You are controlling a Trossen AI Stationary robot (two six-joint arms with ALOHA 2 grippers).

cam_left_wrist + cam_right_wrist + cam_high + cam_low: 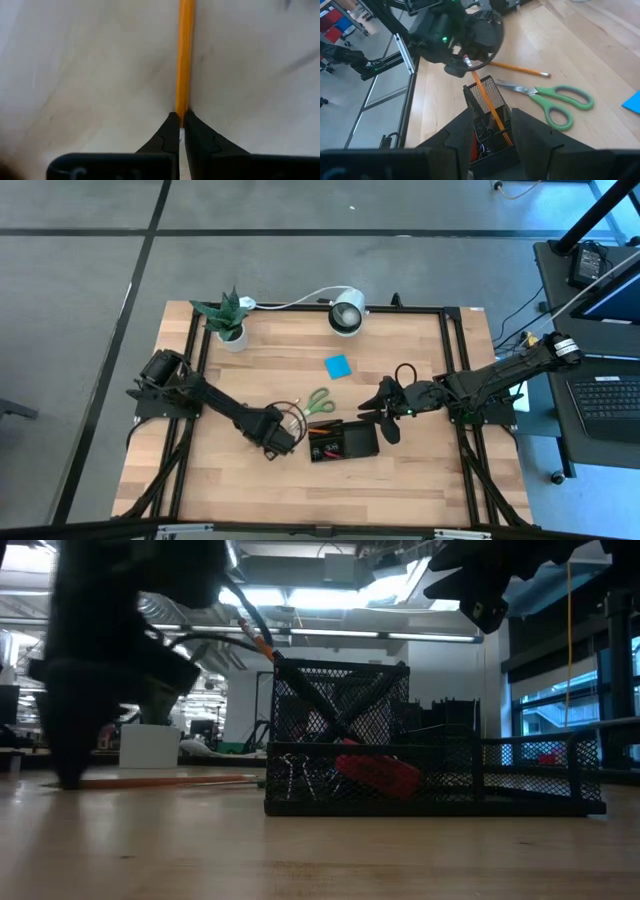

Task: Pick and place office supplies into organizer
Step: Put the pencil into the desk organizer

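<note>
Orange pencil (184, 55) pinched between the left gripper's (181, 119) closed fingertips, on the table just left of the black organizer (343, 443). Right gripper (386, 420) hovers parted over organizer's right end. Farther back: green scissors (320, 402).

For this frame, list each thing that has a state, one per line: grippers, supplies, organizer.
left gripper: shut on an orange pencil, low over the table left of the organizer.
right gripper: open, empty, above the organizer's right end.
organizer: upright, already holding a pencil and a red piece.
second pencil: standing in the organizer.
scissors: closed, flat on the table.
sticky-note pad: flat, untouched.
</note>
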